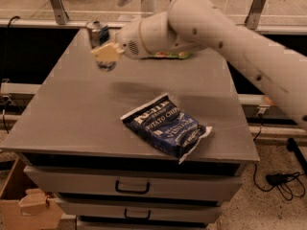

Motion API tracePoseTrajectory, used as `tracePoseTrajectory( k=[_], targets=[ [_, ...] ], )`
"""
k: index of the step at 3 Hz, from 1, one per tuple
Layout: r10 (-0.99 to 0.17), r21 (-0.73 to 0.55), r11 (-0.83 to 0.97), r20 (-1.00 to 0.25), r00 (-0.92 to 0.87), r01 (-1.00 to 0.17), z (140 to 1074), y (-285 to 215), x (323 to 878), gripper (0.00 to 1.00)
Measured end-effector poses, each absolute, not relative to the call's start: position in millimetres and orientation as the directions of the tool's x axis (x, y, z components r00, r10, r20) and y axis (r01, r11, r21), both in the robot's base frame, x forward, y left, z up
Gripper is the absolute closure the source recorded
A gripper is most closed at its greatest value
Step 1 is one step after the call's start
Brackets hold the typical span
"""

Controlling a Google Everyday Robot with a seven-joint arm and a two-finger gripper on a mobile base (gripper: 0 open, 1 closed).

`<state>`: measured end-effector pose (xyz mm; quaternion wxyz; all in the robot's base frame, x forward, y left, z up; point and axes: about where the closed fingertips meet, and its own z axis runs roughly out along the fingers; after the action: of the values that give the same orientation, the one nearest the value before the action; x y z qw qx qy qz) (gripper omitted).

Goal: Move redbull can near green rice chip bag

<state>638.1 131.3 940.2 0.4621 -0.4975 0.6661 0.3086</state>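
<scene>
- You are looking at the gripper (107, 53) hovering above the table (62, 119), up and to the left of the blue potato chip bag (165, 127), well apart from it.
- The gripper is closed; the redbull can is showing in its hold.
- The redbull can (98, 31) is held upright above the far left part of the table, further up-left from the potato chip bag, in the gripper. It is touching the gripper.
- Judgement: the gripper is sitting that close because it is holding the can; the grab is looking done.
- The green rice chip bag (169, 55) is lying flat straight beyond the potato chip bag, toward the far edge. The arm (216, 28) is covering most of it; only a green strip is peeking out below.
- Judgement: the can is still needing to travel right, past the arm's reach line, to end beside that green strip.
- The potato chip bag is lying flat and angled near the front edge, likely a distractor, out of the can's path.
- Writing: you are reading white "POTATO CHIPS" on the blue bag; its other lines are not reading for sure.
- No lettering is showing on the can or on the green bag.
</scene>
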Motion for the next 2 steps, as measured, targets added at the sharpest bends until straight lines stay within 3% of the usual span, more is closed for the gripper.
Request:
tracePoseTrajectory(
  k=[2],
  targets=[
    [-0.341, -0.157, 0.495, -0.94, -0.025, -0.855, 995, 2, 670, 1.0]
  ],
)
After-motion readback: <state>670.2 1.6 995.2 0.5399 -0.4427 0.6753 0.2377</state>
